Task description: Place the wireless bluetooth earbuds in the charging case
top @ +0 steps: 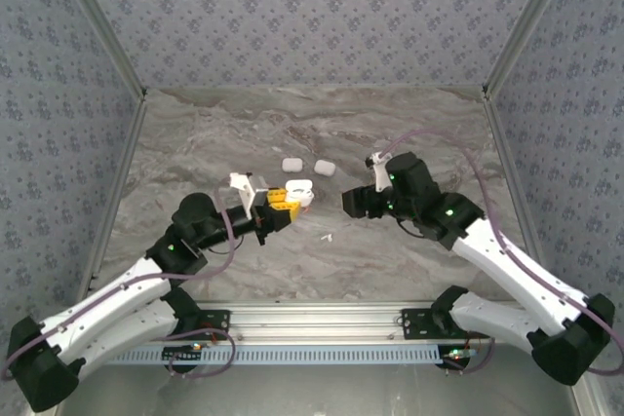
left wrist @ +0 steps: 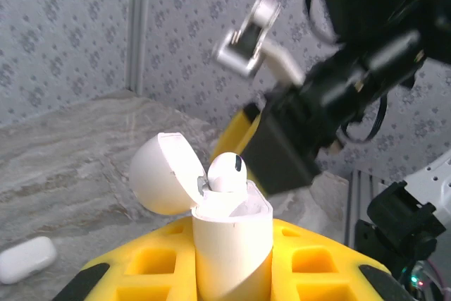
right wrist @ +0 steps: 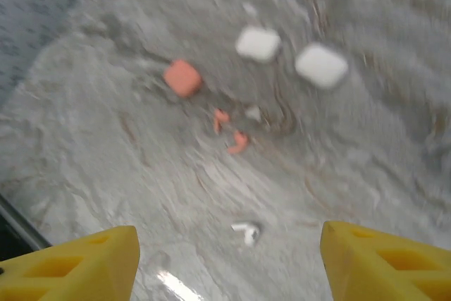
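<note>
The left end effector (top: 281,204) is closed narrowly on the body of a white charging case (left wrist: 232,244), its yellow fingers (left wrist: 141,269) pressed against the case's two sides and holding it upright above the middle of the worktop (top: 390,265). The case's lid (left wrist: 162,174) is hinged back and open. One white earbud (left wrist: 225,172) sits in the mouth of the case with its rounded head sticking up above the rim; how deep it is seated cannot be told.

The right end effector (top: 349,204) hangs just beside the open case, on the side toward the worktop's right edge, and is apart from it. In the right wrist view its yellow fingers (right wrist: 77,266) stand wide, with nothing between them and nothing touched.

Another white earbud (top: 327,237) lies on the worktop just on the near-edge side of the centre, between the two end effectors. Two closed white cases (top: 292,164) lie side by side toward the far edge from the centre. The blurred right wrist view also shows a coral case (right wrist: 182,77) near them, and two coral earbuds (right wrist: 237,142) close together between that case and the loose white earbud.
</note>
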Controlling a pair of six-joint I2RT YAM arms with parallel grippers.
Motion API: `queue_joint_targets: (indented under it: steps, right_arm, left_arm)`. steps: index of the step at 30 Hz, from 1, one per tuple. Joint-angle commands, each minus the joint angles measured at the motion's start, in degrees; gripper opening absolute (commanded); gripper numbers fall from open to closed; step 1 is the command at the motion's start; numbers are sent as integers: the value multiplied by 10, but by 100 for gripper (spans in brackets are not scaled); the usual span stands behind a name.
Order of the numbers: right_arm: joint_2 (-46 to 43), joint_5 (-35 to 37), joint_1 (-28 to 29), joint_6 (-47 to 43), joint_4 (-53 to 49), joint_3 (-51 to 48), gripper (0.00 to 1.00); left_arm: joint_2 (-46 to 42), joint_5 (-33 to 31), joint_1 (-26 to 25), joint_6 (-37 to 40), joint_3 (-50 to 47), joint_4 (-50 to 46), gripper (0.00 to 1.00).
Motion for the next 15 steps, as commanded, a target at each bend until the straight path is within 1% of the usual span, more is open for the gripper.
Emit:
queue_joint_targets:
  steps: [1,7,15]
  right_arm:
    - [38,16,9,64,12,-37,67]
    - [131,6,33,106,86,-82,61]
    - [252,12,63,128,137,-67,57]
  left_arm:
    - [-27,-33,-4,18,-6,-12,0]
    - [-56,-47,-4,19,-16,-35,0]
    - [-58,-49,-4,22,-13,-42,0]
